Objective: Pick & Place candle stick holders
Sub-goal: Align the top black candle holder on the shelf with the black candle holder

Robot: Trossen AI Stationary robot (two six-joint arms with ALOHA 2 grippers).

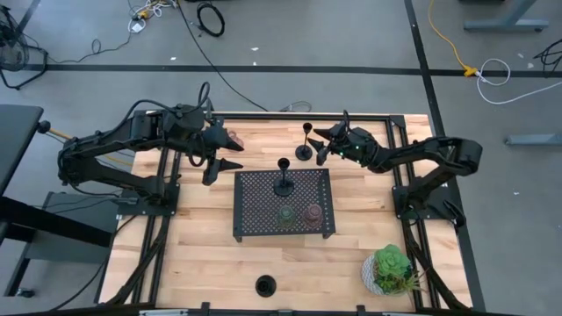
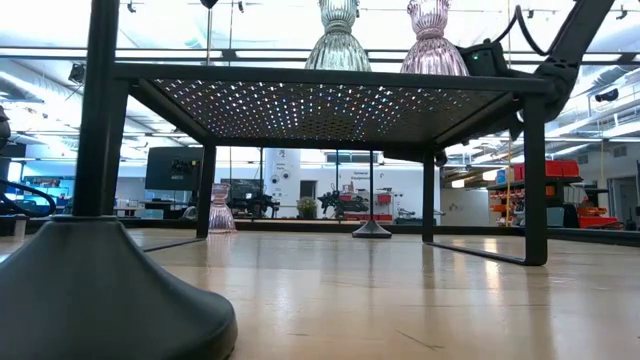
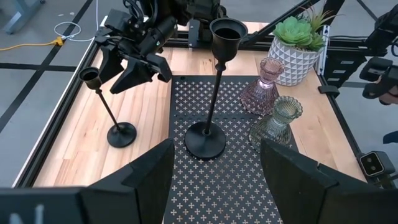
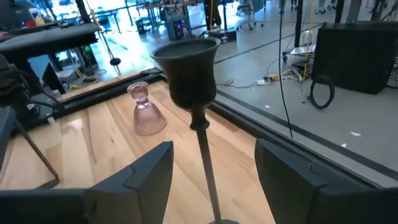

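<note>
A black perforated tray (image 1: 283,204) stands on legs at the middle of the wooden worktop (image 1: 202,250). On the tray stand a tall black holder (image 1: 284,183), an olive-green glass holder (image 1: 287,215) and a brownish-pink glass holder (image 1: 312,213). Just beyond the tray's far edge stands a second black holder (image 1: 305,146), with the right hand (image 1: 323,146) beside it, its fingers spread wide on either side of the stem and holding nothing. Off the tray's far left corner, the left hand (image 1: 225,151) hovers with wide-spread fingers, near a pink glass holder (image 1: 237,139). A third black holder (image 1: 265,285) stands near the worktop's front edge, and a potted plant (image 1: 391,269) beyond the tray's front right corner.
</note>
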